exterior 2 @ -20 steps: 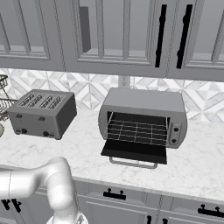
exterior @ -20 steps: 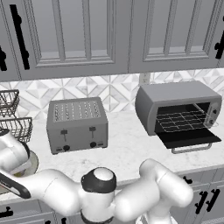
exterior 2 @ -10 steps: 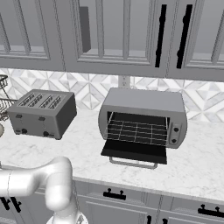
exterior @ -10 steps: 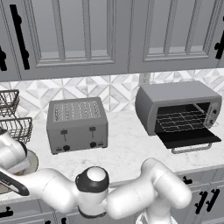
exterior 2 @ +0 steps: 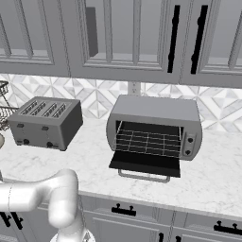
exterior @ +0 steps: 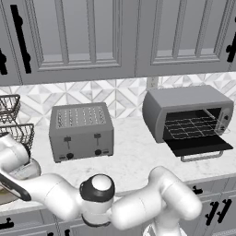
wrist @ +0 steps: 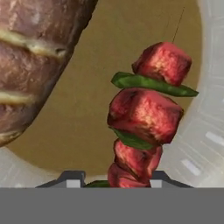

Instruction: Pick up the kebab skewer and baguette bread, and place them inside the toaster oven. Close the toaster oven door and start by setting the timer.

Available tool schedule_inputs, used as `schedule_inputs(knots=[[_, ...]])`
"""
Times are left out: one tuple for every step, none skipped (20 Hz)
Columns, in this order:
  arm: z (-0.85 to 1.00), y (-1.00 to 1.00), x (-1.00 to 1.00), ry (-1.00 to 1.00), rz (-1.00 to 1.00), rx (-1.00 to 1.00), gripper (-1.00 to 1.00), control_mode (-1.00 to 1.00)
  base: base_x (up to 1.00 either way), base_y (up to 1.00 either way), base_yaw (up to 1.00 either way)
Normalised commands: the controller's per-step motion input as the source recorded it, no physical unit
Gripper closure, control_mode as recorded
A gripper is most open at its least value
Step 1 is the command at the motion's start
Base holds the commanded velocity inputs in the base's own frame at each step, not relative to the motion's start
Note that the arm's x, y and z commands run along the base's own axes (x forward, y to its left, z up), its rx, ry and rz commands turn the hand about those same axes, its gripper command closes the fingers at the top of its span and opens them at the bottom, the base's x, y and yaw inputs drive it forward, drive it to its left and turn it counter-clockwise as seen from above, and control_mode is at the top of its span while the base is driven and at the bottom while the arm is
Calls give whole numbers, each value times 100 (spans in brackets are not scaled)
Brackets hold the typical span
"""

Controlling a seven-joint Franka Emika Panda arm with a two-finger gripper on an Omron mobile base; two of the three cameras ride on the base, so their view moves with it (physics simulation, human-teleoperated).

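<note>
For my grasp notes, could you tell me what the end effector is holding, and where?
The end effector straddles the kebab skewer at its lowest chunk; whether it actually grips cannot be told.

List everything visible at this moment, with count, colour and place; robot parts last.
kebab skewer: one, red chunks with green slices, on plate, low end between jaws
baguette bread: one, brown, beside skewer on plate
plate: one, tan centre, pale rim
toaster oven: one, grey, on counter
toaster oven door: one, dark, dropped open
pop-up toaster: one, grey, left of oven
wire basket: dark, far left
gripper: one, closing around skewer
</note>
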Motion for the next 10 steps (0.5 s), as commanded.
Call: schedule_inputs(knots=[[0,-71,-25,4,0,0,100,-100,0,0,0],[1,-66,-25,4,0,0,100,-100,0,0,0],[8,-58,-23,5,0,0,100,-100,0,0,0],[20,-52,-20,3,0,0,100,-100,0,0,0],[26,-41,-23,1,0,0,100,-100,0,0,0],[36,-39,-27,0,0,0,100,-100,0,0,0],[55,-39,-34,0,0,0,100,-100,0,0,0],[69,-47,-56,0,0,2,100,-100,0,0,0],[72,-61,-72,-2,0,4,100,-100,0,0,0],[74,-68,-79,-4,0,4,100,-100,0,0,0]])
